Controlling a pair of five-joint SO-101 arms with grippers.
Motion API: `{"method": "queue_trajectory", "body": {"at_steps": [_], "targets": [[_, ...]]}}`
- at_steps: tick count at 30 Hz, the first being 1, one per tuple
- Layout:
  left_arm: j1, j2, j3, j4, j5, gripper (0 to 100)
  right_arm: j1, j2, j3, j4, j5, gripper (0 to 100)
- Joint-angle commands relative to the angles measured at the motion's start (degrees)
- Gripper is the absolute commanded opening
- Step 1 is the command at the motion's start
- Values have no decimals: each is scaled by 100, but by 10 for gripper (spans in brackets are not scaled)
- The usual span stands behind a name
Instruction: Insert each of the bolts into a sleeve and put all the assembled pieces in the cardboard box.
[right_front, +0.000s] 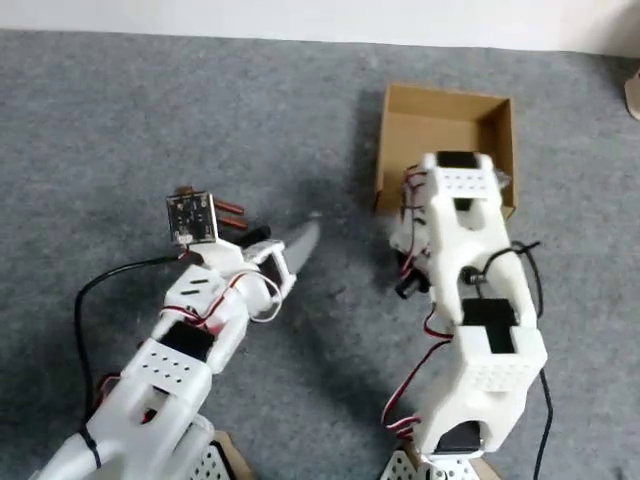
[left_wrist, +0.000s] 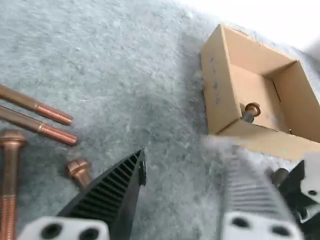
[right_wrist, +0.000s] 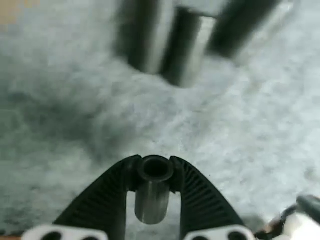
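Observation:
Several copper bolts (left_wrist: 37, 120) lie loose on the grey carpet, just beside my left gripper (left_wrist: 180, 155), which is open with nothing between its fingers. From above, that gripper (right_front: 290, 240) sits mid-table with two bolt shanks (right_front: 230, 212) beside its wrist camera. The cardboard box (left_wrist: 220, 90) lies beyond it, with one bolt-and-sleeve piece (left_wrist: 249, 111) inside. My right gripper (right_wrist: 155, 165) is shut on an upright steel sleeve (right_wrist: 152, 200), low over the carpet. More sleeves (right_wrist: 175, 45) lie blurred ahead of it. The right arm (right_front: 470, 260) covers the box's near side (right_front: 440, 130).
Grey carpet covers the whole table. Open carpet lies between the two arms and to the left of the box. A black cable (right_front: 110, 275) loops beside the left arm. The carpet's far edge meets a white wall.

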Motion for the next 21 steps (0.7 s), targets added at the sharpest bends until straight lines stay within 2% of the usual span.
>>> {"method": "queue_trajectory", "body": {"at_steps": [1, 5, 7, 10, 14, 21], "targets": [[-215, -66, -391, -26, 18, 80, -127, -365, 154, -242, 826, 5], [-620, -22, -734, 9, 193, 1, -84, -365, 497, -593, 1424, 5], [-901, -22, -866, 44, 475, 13, -92, -391, 681, -778, 1723, 5], [-1182, -22, -1262, 659, 580, 6, -224, -400, 813, -840, 2092, 5], [-1226, -22, -1798, 1688, 580, 6, -444, -400, 857, -804, 2541, 5], [-1253, -13, -2062, 2180, 695, 6, -796, -418, 1103, -796, 2980, 5]]}}
